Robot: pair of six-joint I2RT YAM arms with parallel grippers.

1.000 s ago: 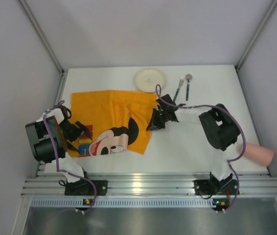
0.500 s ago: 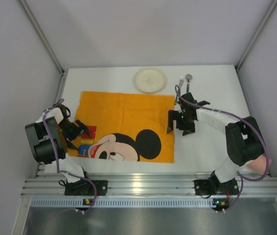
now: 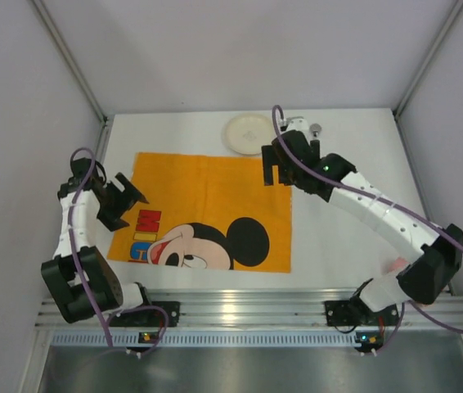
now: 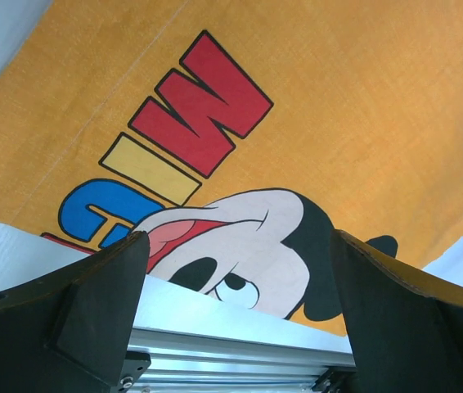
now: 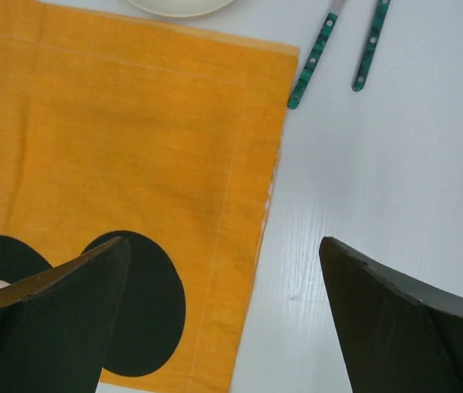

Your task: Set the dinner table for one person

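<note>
The dinner table [image 3: 330, 241] is a white top, and an orange cartoon-mouse placemat [image 3: 215, 196] lies spread flat on it. My right gripper [image 3: 274, 169] hovers open over the mat's far right corner, holding nothing. In the right wrist view, my right gripper [image 5: 223, 246] straddles the placemat's [image 5: 117, 123] right edge, one finger over cloth and one over the bare table [image 5: 395, 180]. My left gripper [image 3: 128, 203] stands open and empty at the mat's left edge. The left wrist view shows my left gripper [image 4: 238, 241] above the printed letters and face on the placemat [image 4: 313, 98].
A cream plate [image 3: 250, 133] sits beyond the mat's far edge. A fork [image 5: 312, 61] and a spoon [image 5: 370, 45] with green handles lie to its right. The ribbed aluminium rail [image 3: 231, 309] runs along the near edge. A pink object [image 3: 396, 264] shows behind the right arm.
The crumpled placemat was pulled out flat to the right. My right gripper then opened, let go of it and moved toward the far corner. My left gripper rose and shifted slightly away from me.
</note>
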